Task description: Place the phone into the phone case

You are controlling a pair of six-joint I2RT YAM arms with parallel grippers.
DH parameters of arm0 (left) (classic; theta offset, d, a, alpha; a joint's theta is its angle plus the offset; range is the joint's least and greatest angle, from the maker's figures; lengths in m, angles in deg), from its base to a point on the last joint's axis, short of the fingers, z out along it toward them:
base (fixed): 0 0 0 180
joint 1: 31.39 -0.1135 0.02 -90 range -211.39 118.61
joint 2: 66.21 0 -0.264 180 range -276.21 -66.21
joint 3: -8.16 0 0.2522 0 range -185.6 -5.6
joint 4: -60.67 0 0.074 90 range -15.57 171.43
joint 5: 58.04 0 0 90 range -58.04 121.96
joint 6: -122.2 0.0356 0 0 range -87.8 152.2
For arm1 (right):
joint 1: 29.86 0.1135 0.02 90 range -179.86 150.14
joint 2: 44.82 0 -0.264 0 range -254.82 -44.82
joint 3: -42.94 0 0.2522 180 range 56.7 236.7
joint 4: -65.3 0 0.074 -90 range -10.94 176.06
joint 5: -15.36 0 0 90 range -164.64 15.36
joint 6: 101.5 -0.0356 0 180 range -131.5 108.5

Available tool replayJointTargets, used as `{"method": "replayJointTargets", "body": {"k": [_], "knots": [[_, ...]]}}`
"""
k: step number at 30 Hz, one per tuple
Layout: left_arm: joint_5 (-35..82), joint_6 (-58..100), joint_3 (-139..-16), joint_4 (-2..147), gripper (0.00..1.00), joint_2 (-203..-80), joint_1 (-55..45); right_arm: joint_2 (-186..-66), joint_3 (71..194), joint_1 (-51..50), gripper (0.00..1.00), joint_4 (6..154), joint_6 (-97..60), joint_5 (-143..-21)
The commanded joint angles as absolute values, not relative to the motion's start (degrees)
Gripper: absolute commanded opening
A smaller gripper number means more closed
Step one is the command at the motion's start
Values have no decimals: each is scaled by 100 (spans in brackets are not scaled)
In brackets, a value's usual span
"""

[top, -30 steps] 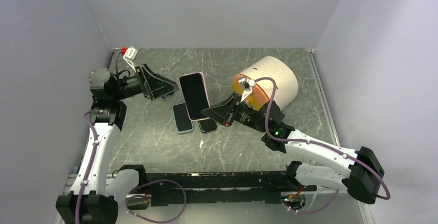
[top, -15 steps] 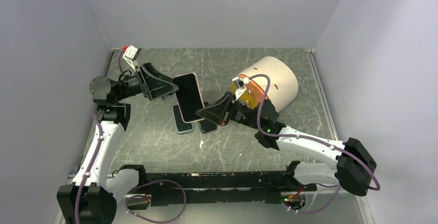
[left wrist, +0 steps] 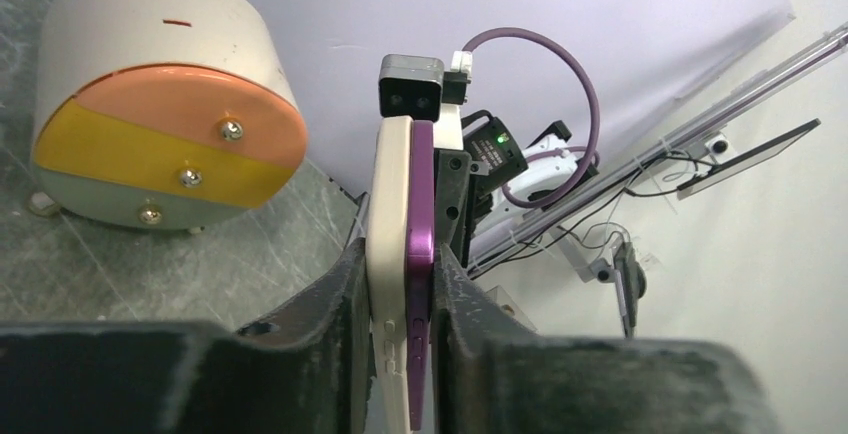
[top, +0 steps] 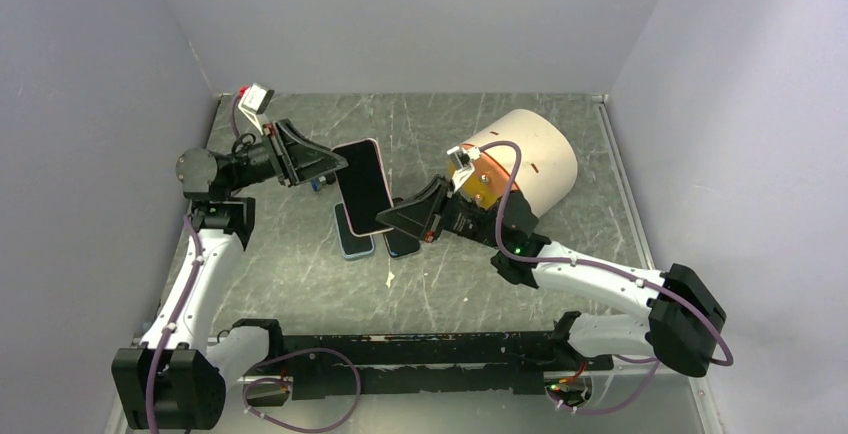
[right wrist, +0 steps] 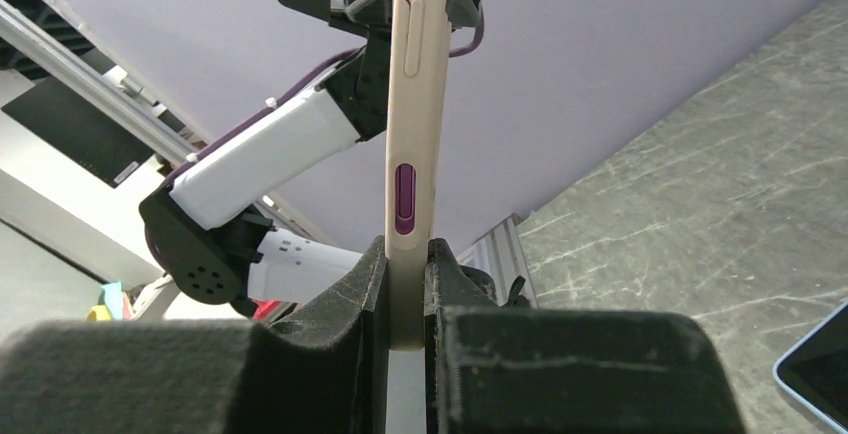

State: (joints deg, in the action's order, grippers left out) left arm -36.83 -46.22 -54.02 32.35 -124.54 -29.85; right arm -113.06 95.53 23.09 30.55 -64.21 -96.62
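Here, two robot arms hold one phone up off a grey marbled table, its dark screen facing upward in the overhead view. It hangs between the two arms, tilted, above the middle of the table.

The left gripper reaches in from the left and pinches the phone's upper left edge. In its own wrist camera the fingers are closed tight on two layers pressed side by side – a cream case against one finger and the purple body of the phone against the other. The two touch along their whole visible length; whether the phone is fully seated cannot be told.

The right gripper comes in from the right and clamps the lower edge. Its wrist camera shows the fingers closed on the cream rim of the case, with a purple side button showing through a slot.

Under the held phone, two more phones lie flat on the table – a blue-edged phone and, just beside it, a dark phone. A cream drum with an orange and yellow end lies on its side behind the right arm.
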Motion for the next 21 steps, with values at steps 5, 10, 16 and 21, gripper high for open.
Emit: {"method": "replayJointTargets", "body": {"k": [5,10,16,21], "knots": [[-3577,-3679,-5672,4462,2,-12376,-2946,-11092,9883,2286,0,2721,-6214,-9466],[-3164,-2343,-6041,6290,3,-12119,-2907,-11096,9865,2287,0,2744,-6152,-9416],[-3404,-2695,-5955,5755,3,-12039,-2851,-11316,10095,2294,12,2859,-6155,-9675],[-3404,-2726,-5812,5814,2,-12020,-2823,-11524,10312,2296,23,2984,-6161,-9736]]}}
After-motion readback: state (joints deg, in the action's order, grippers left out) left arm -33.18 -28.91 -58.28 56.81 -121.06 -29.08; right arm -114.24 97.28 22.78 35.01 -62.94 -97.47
